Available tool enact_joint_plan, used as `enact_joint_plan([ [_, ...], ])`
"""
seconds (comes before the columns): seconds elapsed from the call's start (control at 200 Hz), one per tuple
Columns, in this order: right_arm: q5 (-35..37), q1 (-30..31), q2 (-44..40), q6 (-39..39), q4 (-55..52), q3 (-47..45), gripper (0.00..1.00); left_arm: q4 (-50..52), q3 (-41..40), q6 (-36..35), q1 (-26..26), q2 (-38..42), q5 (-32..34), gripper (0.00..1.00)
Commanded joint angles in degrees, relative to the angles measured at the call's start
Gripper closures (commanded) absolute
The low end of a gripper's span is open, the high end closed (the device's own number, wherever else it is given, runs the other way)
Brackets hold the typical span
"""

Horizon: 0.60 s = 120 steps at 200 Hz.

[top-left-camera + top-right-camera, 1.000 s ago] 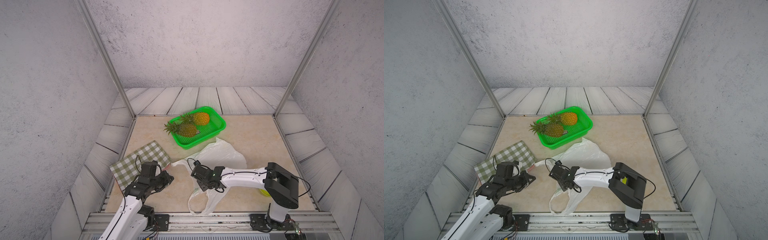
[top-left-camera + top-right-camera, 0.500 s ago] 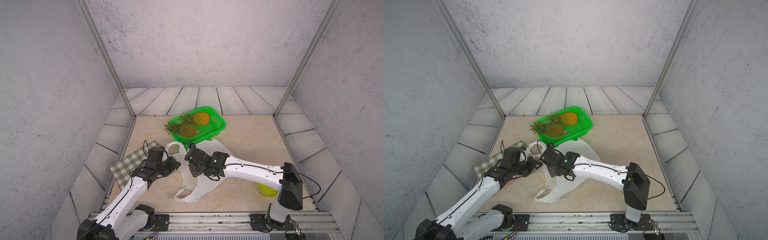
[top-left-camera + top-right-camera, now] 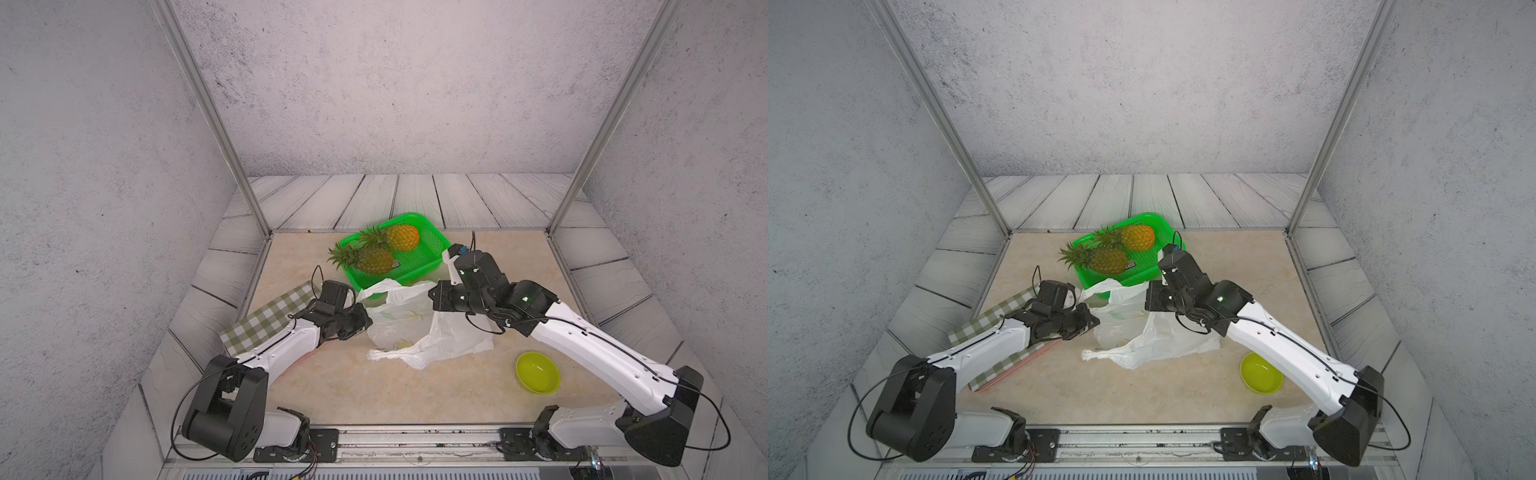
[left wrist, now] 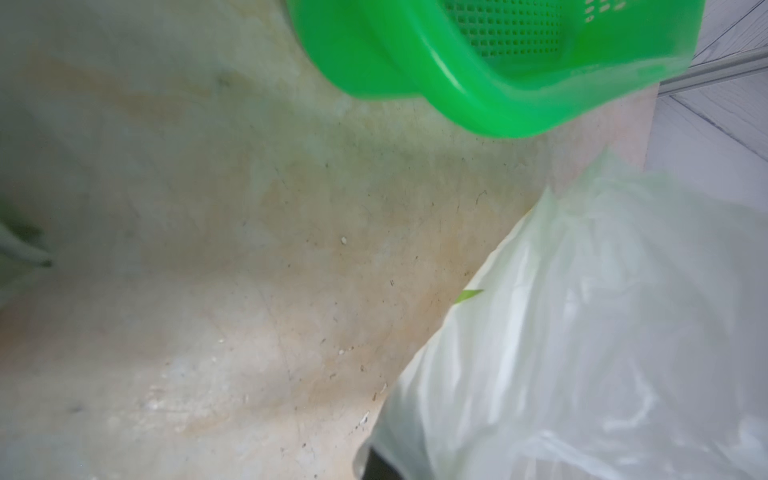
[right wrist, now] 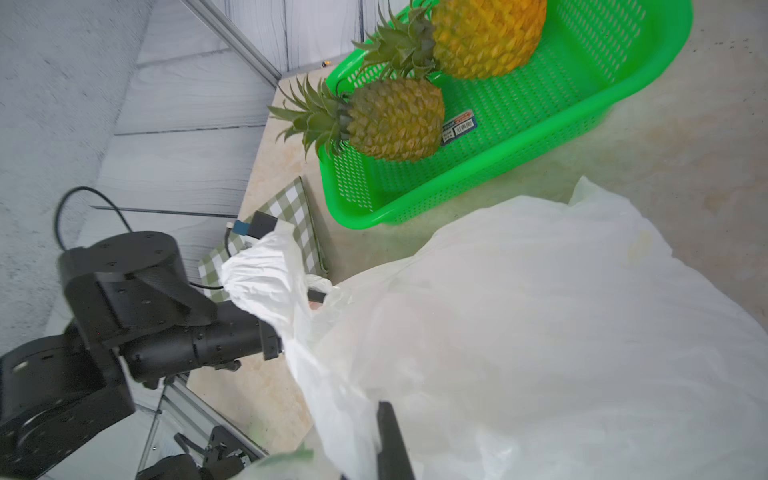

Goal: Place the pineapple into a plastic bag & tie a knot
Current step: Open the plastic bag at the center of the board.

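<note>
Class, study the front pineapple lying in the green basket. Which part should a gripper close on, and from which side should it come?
I would grip the front pineapple across the middle of its body, coming from above. It lies on its side, crown overhanging the green basket's left rim; the second pineapple crowds it behind, and walls block low approaches.

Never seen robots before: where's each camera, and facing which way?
Top views: high over the robot's base, looking down across the table; both arms show.
Left wrist: on left arm, facing bag and basket; a dark fingertip shows.
Right wrist: on right arm, facing pineapples and left gripper; own finger shows.
All share bag, basket.
</note>
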<state>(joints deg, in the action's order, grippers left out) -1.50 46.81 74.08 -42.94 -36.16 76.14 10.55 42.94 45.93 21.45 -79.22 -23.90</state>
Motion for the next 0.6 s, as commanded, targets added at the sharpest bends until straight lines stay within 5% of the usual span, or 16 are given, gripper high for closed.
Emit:
enact_joint_plan([
  [0.0, -4.1, -0.1, -1.3, -0.7, 0.7, -1.6, 1.0, 0.5, 5.8, -3.5, 0.3, -2.5, 2.0, 1.0],
  [0.1, -3.2, -0.8, -0.1, -0.2, 0.9, -2.3, 1.0, 1.2, 10.7, -4.9, 0.5, -4.1, -0.5, 1.0],
  [0.19, -3.2, -3.2, 1.8, 0.2, 2.3, -3.1, 1.0, 2.4, 13.2, -7.4, 1.1, -2.3, -1.3, 0.87],
  [0.48, -5.8, -13.4, 8.1, 2.0, 3.6, -0.6, 1.0, 9.2, 11.7, -11.9, 1.2, 9.4, 8.0, 0.73],
  [0.596, -6.2, -16.2, 8.5, 2.2, 3.4, 0.3, 1.0, 8.9, 10.3, -11.8, 0.3, 14.5, 13.0, 0.48],
])
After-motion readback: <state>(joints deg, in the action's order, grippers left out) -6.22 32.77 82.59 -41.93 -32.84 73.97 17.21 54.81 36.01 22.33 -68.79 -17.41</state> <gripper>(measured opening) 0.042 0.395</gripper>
